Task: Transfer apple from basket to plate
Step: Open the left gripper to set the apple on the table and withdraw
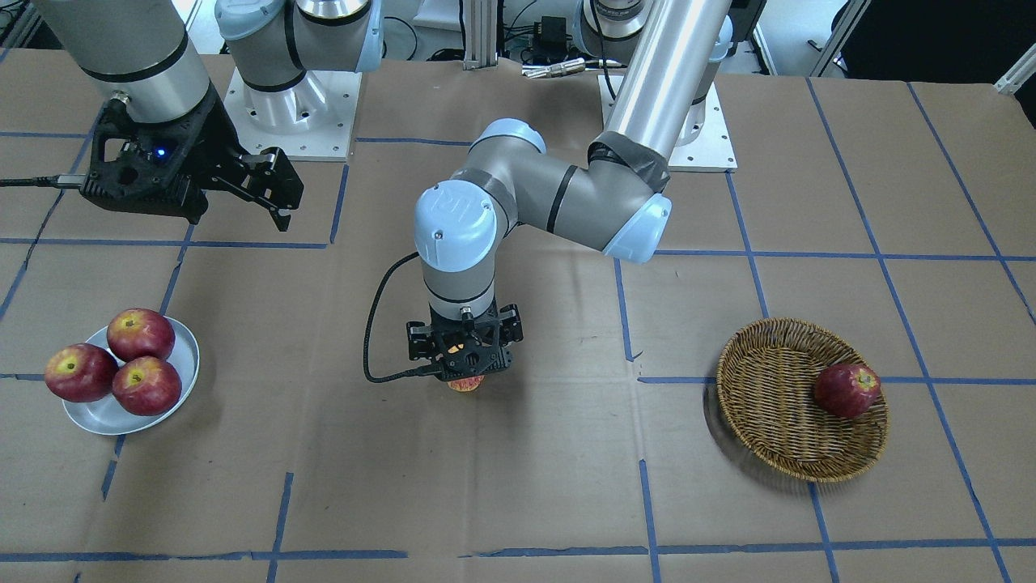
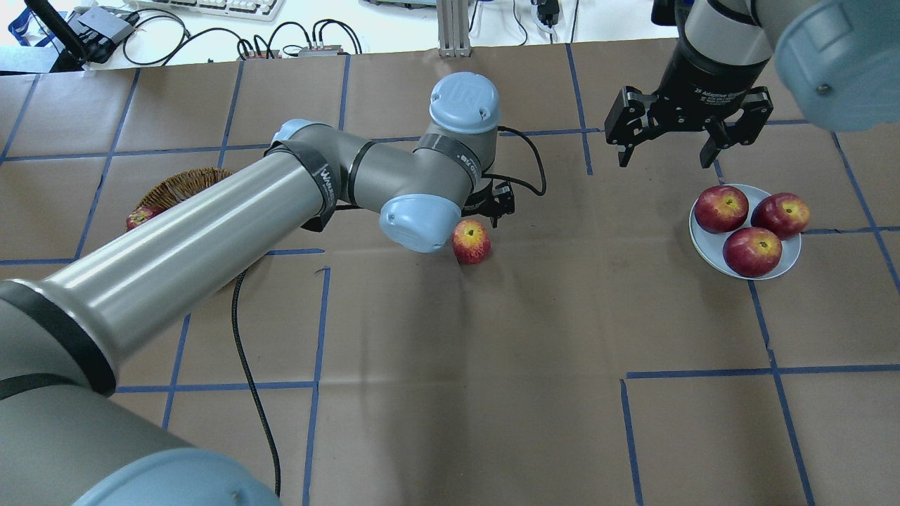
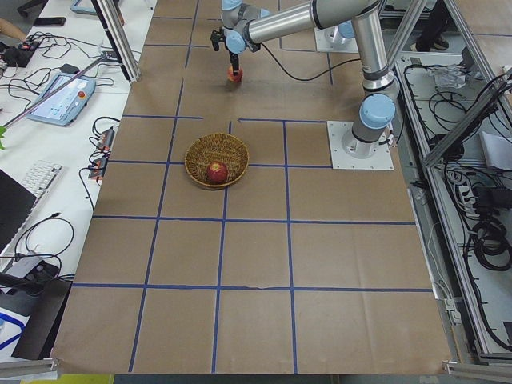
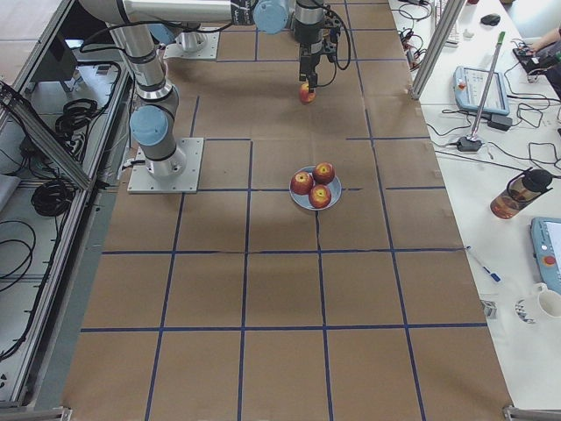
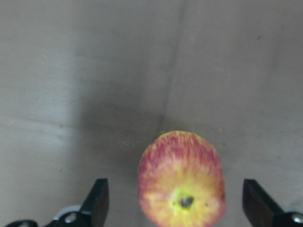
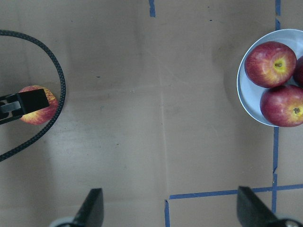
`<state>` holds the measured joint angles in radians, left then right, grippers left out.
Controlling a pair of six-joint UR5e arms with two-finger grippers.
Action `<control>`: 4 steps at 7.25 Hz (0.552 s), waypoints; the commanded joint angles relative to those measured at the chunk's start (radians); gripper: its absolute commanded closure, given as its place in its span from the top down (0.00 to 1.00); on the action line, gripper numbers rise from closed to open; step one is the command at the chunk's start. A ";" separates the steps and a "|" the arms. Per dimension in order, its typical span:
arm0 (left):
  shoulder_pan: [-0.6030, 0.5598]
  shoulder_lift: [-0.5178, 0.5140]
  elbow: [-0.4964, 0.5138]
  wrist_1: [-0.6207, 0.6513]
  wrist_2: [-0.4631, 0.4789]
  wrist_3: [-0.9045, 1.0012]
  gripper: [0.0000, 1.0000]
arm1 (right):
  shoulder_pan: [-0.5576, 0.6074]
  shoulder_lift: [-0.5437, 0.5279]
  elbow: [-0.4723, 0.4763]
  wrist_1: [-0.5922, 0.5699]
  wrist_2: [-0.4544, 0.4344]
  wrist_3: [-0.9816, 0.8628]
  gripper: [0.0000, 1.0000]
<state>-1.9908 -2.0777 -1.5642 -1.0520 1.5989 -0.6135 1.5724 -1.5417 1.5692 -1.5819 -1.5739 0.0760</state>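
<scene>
Brown table paper gridded with blue tape. At centre, resting on it, apple, well apart from basket and plate. Left gripper spread wide around apple, not touching. Right gripper spread too, near plate. "UR" on blue joint cap.

Silver-grey tube arms carry pale blue screwed joint caps and black bands, a black cable looping behind the fingers of the black left gripper.
</scene>
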 commanded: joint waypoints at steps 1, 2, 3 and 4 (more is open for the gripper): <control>0.006 0.127 0.004 -0.104 -0.002 0.003 0.99 | 0.003 0.000 0.000 -0.004 0.000 -0.004 1.00; 0.021 0.199 -0.002 -0.173 -0.004 0.038 0.99 | 0.003 0.000 0.000 -0.007 0.000 -0.004 1.00; 0.086 0.278 -0.014 -0.268 -0.005 0.227 0.99 | 0.003 0.002 0.000 -0.010 0.000 -0.004 1.00; 0.175 0.369 -0.029 -0.349 -0.004 0.391 0.99 | 0.005 0.006 0.002 -0.013 -0.002 -0.004 1.00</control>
<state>-1.9053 -1.8142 -1.5776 -1.2991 1.5950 -0.4107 1.5756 -1.5396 1.5695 -1.5916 -1.5742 0.0722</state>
